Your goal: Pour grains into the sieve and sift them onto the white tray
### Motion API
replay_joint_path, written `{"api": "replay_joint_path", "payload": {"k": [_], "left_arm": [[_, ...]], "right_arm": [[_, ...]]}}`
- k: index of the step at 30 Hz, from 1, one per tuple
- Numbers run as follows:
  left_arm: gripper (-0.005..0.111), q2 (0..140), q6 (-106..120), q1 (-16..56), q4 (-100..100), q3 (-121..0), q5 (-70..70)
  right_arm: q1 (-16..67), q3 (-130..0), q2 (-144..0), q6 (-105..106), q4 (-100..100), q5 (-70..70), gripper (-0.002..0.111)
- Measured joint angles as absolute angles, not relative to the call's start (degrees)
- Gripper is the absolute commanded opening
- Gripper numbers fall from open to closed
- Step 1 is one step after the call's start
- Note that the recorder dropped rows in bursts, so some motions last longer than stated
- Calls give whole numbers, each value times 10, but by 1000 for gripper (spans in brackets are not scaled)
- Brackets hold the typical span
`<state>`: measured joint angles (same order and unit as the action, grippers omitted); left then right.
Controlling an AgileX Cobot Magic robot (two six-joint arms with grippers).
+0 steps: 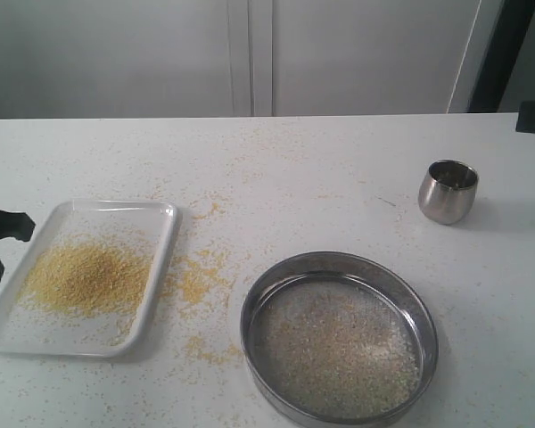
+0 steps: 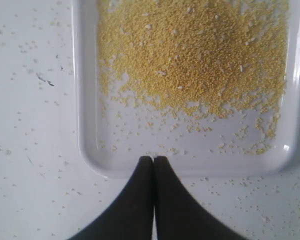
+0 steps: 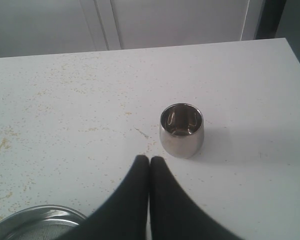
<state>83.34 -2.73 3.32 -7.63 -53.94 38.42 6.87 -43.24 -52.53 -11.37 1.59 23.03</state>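
the sieve sits flat on the white worktop, at the near edge of the exterior view. a layer of coarser pale beige grains covers most of its grey mesh. left of the sieve and apart from it lies the white tray, with a loose heap of fine yellow grains spread over its middle. scattered yellow specks are strewn on the worktop between sieve and tray, thickest just beside the tray's rim, and thinner ones reach further back across the surface. behind the sieve and off to its right, well apart from it, a small steel cup stands upright with its mouth up.

the left claw is on the side of the tray away from the sieve. its two dark fingers are pressed together with nothing between them, and their tips are at the tray's rim. the right claw is raised high at the right edge of the exterior view, well apart from the cup. its fingers are likewise closed tight on nothing.
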Motion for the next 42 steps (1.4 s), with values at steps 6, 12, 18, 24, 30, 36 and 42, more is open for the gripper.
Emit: {"api": "replay_joint_path", "payload": {"k": [6, 12, 18, 24, 30, 36, 42], "left_arm": [[0, 794, 33, 14, -148, -493, 373], [0, 750, 59, 14, -177, -457, 380], [0, 667, 62, 14, -180, -423, 386], [0, 565, 63, 14, -181, -383, 393], [0, 460, 63, 14, -181, -347, 411], [0, 365, 74, 14, -181, -325, 434], [0, 285, 84, 14, -181, -314, 437]], "right_arm": [[69, -432, -525, -114, 16, 230, 0], [69, -432, -525, -114, 16, 230, 0], [69, -432, -525, -114, 16, 230, 0], [69, -432, -525, -114, 16, 230, 0], [69, -432, -525, -114, 16, 230, 0], [69, -432, -525, -114, 16, 230, 0], [69, -432, -525, -114, 16, 230, 0]]}}
